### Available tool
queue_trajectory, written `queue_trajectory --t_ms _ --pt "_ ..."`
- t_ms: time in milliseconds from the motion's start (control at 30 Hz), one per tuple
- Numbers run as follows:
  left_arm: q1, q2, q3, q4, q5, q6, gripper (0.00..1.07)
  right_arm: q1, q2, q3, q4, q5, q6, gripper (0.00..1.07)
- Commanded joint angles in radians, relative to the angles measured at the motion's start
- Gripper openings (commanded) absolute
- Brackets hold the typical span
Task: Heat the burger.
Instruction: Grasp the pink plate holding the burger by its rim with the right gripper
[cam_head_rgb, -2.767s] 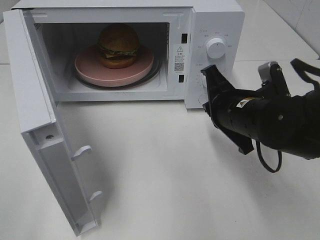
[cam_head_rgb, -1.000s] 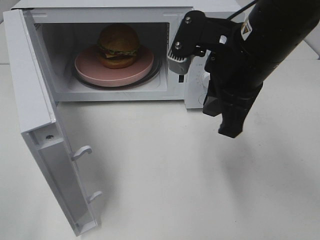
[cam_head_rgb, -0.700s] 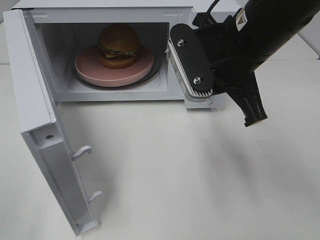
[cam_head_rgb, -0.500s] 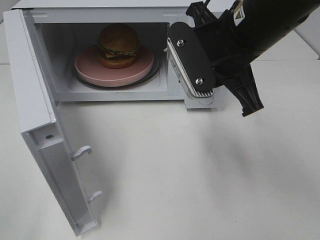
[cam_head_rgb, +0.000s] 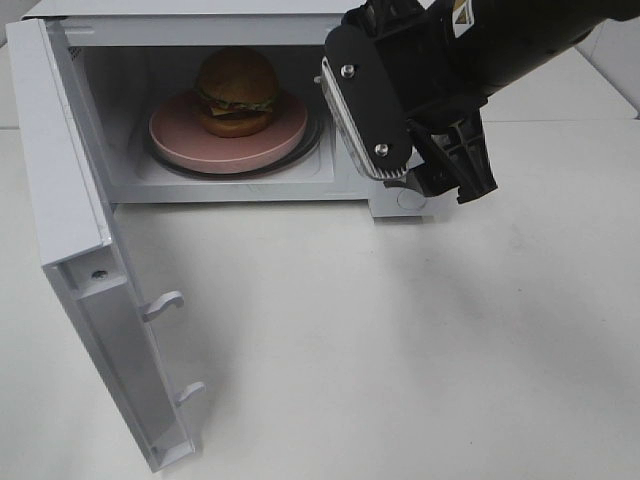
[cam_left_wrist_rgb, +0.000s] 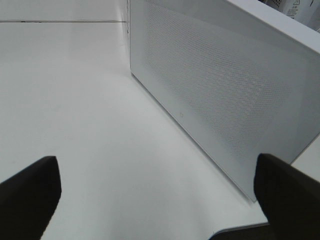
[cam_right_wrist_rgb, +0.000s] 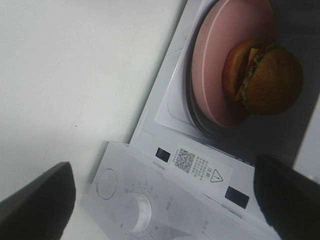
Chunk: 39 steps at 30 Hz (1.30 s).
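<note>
Off the desk's left edge, the robot's left end effector is held high with its dark fingers spread wide and nothing between them. Its wrist camera faces a white perforated panel that appears to be the outer side of the door, so it seems well placed to push that door closed.

The hinged white door stands fully open, swung out toward the near left corner of the bare white desk. The boxy white microwave oven sits along the far edge.

Inside the cavity, the glossy golden-brown bun burger, layered with lettuce, cheese and patty, sits upright at the middle of a round pink plate on the turntable. It looks loaded and ready. Heating cannot begin while the door is open.

To the right, the black right end effector hovers in front of the control panel with its fingers wide apart and gripping nothing. One ribbed pad faces the cavity opening. The right arm comes down from the far right corner with its forearm sloping toward the oven. The wrist is turned so that its camera looks across the white round timer dial and into the cavity.

The spread fingers suggest it is either clearing the panel or lining up on the dial.
</note>
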Motion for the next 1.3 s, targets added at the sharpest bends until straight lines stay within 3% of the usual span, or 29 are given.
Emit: queue_trajectory --t_ms 33,367,567,1300 --pt "0.002 -0.019 0.002 -0.005 -0.009 -0.003 0.98 -0.001 0.031 -0.004 -0.025 -0.019 0.022 0.93" --pt "0.002 -0.019 0.002 -0.005 -0.009 -0.003 0.98 0.001 0.114 -0.009 -0.028 -0.076 0.03 0.9" --pt "0.002 -0.019 0.002 -0.005 -0.009 -0.003 0.98 0.022 0.168 -0.038 -0.092 -0.086 0.106 0.9" --pt "0.002 -0.019 0.002 -0.005 -0.009 -0.003 0.98 0.046 0.408 -0.286 -0.133 -0.092 0.19 0.88"
